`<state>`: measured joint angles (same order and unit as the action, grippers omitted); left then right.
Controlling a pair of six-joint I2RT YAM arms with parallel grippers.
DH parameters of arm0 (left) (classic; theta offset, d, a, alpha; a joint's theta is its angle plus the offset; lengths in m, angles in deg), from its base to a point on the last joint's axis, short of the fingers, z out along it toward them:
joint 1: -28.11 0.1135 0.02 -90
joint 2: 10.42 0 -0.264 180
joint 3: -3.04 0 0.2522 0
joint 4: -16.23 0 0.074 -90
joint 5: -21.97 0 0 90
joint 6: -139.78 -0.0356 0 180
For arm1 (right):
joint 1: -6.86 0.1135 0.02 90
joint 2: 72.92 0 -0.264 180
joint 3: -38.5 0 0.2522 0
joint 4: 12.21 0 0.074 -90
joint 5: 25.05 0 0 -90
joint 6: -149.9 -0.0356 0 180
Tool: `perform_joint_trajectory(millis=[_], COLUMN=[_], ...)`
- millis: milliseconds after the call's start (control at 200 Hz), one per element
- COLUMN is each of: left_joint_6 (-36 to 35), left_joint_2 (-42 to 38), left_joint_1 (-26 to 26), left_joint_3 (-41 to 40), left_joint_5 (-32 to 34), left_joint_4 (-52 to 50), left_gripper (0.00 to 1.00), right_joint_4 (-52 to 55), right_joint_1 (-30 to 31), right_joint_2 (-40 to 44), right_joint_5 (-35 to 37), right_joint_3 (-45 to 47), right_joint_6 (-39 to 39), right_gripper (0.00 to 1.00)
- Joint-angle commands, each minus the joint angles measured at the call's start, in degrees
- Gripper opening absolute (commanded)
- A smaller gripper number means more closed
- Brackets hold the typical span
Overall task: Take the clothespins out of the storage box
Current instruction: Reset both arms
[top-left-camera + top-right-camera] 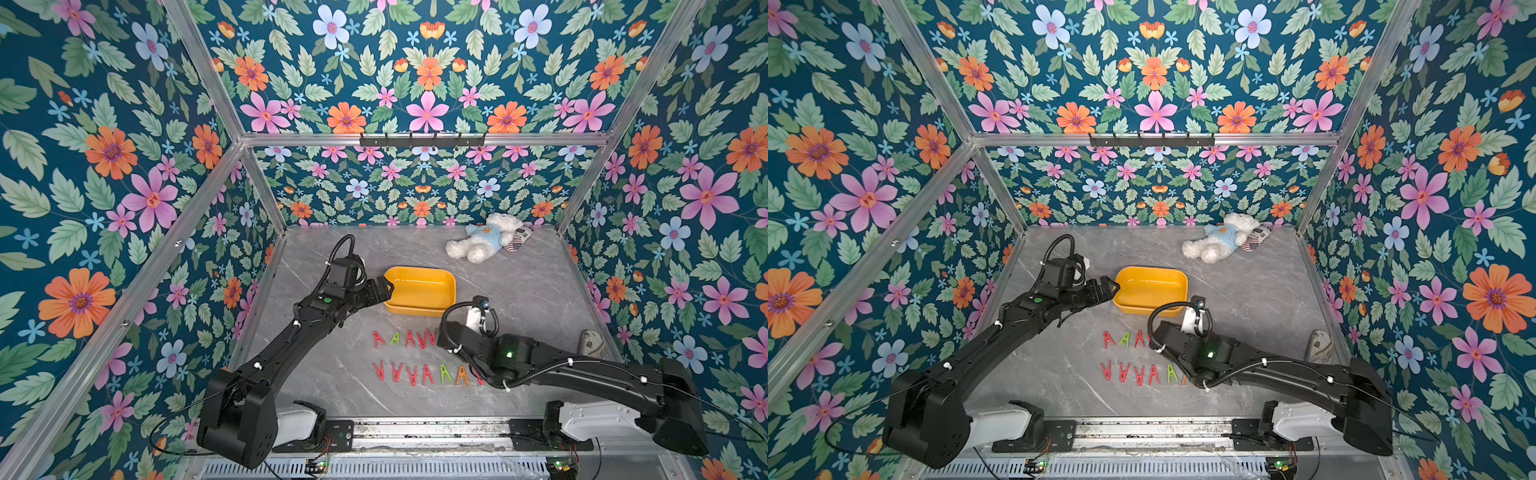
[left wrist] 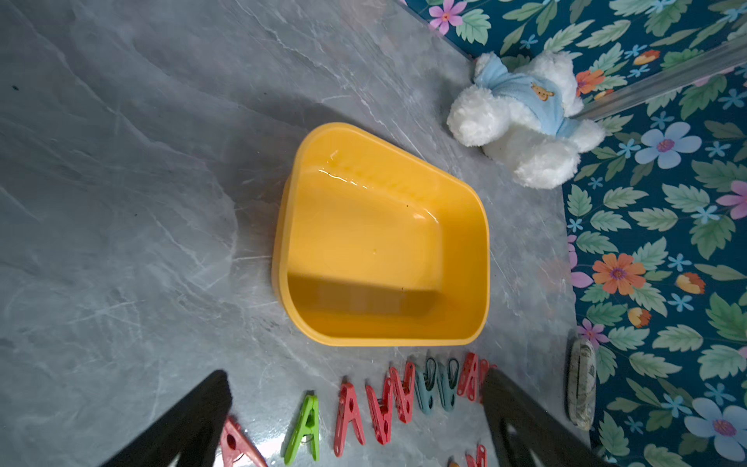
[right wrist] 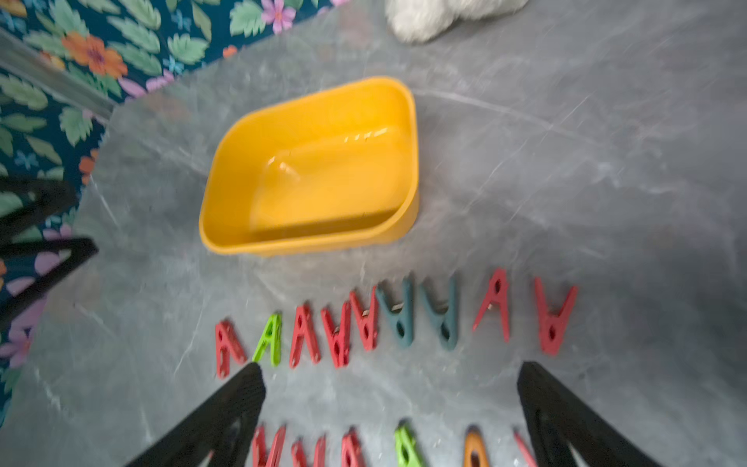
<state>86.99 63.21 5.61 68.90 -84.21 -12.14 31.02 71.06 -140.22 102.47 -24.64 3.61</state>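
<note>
Left side first: the left gripper [image 1: 384, 289] sits right at the left short end of the shallow yellow plastic storage box [image 1: 415, 309]. Its jaws are spread wide with nothing in them, and I can't tell if a tip touches the rim. The box is a rounded-corner rectangle with a raised rim and a glossy inside. It sits flat on the grey marble-look table [image 1: 519, 282].

The small A-shaped plastic clothespins [image 1: 409, 340] I can see are all out on the table on the box's near side, toward the robot's base. They lie flat in two tidy rows along its long side. The right wrist view is a bit blurry but shows the row closer to the box: red, green, three reds bunched together, two grey-blue, then two more reds. The row farther from the box is mostly red, plus a green and an orange one.

The right gripper [image 3: 389, 367] hangs over those rows, off the box's near-right corner, fingers well apart and holding nothing. Behind the box to the right, a white plush bear [image 1: 488, 241] in a light blue shirt lies by the back wall.
</note>
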Motion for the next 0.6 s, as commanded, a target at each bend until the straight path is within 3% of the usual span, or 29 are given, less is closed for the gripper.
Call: perform_joint_trajectory(millis=[0,120,180,290,355,595], left_joint_6=[1.43,0.96,0.59,0.61,0.49,-1.50], left_joint_2=[-0.17,-0.15,-0.23,-0.49,-0.91,-4.46], left_joint_1=[0.08,0.10,0.15,0.15,0.19,0.25], left_joint_3=[0.67,1.38,1.77,1.54,0.81,-5.96], left_joint_5=[6.59,11.44,14.65,20.47,24.40,39.31], left_joint_4=[2.10,2.31,2.37,3.20,3.93,9.88], left_gripper=[1.00,1.00,1.00,1.00,1.00,1.00], right_joint_4=[-9.27,-20.32,-26.75,-30.30,-32.88,-41.42], right_joint_1=[-3.65,-5.96,-10.09,-20.03,-25.10,-35.85], right_joint_2=[5.32,13.15,16.47,19.41,19.30,13.11], right_joint_5=[3.98,10.46,7.93,2.53,-1.10,-4.12], right_joint_3=[3.78,10.80,14.01,17.02,18.27,21.70], right_joint_6=[9.91,18.17,24.17,27.24,30.52,40.31], right_gripper=[0.99,0.99,0.99,0.99,0.99,0.99])
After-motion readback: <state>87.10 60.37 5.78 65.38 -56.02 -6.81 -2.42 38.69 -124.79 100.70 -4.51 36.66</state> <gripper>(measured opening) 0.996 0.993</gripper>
